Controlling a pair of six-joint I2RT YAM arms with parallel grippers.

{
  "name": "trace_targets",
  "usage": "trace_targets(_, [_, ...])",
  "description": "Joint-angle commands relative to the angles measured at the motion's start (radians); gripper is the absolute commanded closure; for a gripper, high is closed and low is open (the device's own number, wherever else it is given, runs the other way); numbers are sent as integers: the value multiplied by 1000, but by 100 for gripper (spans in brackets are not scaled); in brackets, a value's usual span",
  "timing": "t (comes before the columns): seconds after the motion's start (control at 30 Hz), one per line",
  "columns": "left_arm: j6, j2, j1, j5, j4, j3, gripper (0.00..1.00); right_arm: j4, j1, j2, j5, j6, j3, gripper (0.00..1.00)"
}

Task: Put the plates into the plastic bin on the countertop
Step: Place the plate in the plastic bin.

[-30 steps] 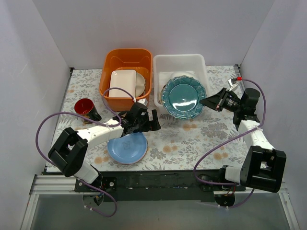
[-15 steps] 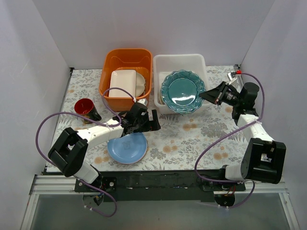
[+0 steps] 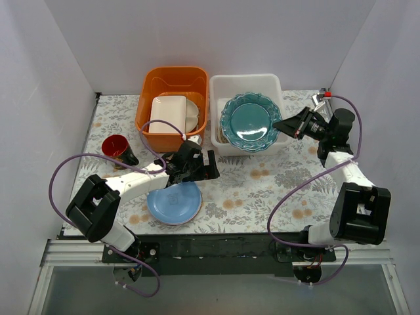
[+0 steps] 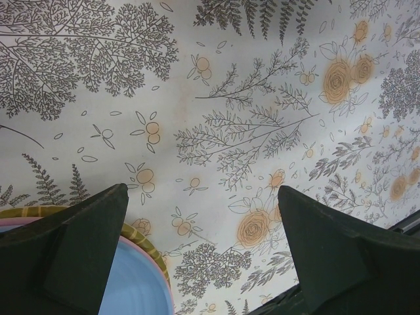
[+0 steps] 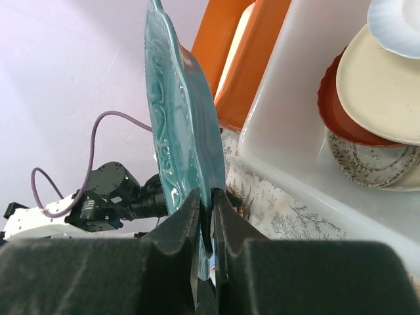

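- Top view: the right arm rises along the table's right side and bends inward. The right gripper points left and pinches the right rim of the teal plate.
- The teal plate hangs tilted over the front part of the plastic bin, covering part of the bin's front rim. The bin stands at the back of the countertop, just beside the orange tub.
- The left arm lies low, stretched toward the middle. The left gripper is just past the light blue plate, which lies flat near the front edge. A red cup lies tipped at the left.
- Left wrist view: the left gripper has its jaws spread wide, with nothing between them but patterned cloth. At lower left is the light blue plate, and only this view shows pink and yellow rims under it.
- Right wrist view: the right gripper has its jaws pressed onto the thin edge of the teal plate, which is seen edge-on.
- This view shows the inside of the plastic bin, where a red-brown plate, a cream plate and a speckled plate overlap.
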Motion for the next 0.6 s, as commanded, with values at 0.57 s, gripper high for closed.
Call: trace_targets(0.57, [13, -47, -7, -30, -17, 4, 2, 28, 17, 122, 52, -40, 202, 99])
